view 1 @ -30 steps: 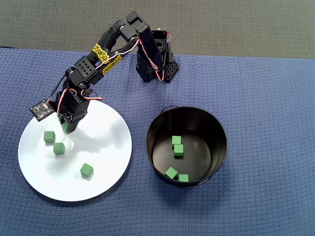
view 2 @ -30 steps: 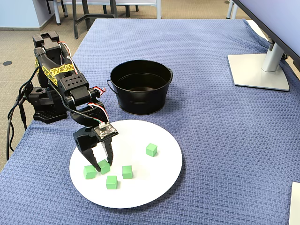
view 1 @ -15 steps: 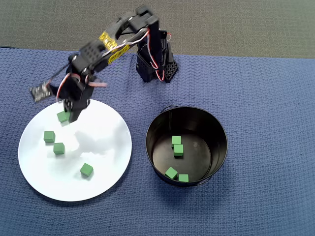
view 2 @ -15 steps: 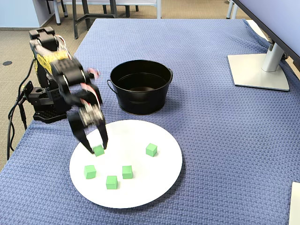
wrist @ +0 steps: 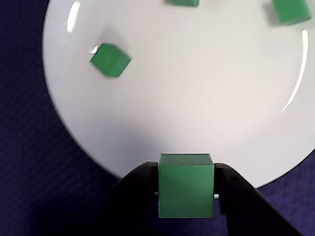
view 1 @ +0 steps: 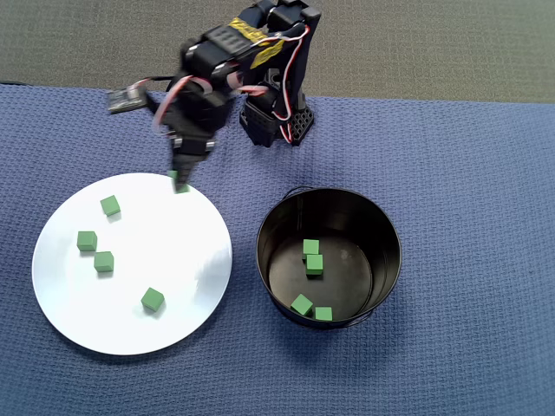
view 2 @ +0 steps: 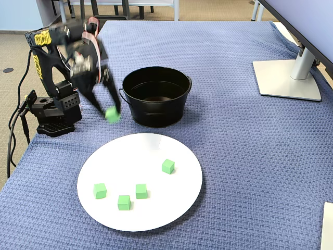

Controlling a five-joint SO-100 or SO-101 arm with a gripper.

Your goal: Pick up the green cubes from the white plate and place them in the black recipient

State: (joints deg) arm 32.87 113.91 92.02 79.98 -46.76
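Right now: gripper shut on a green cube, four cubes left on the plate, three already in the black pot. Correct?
Not quite: the black pot holds four cubes, not three, as the overhead view shows. The rest stands: the gripper is shut on a green cube in the wrist view, and four cubes remain on the white plate.
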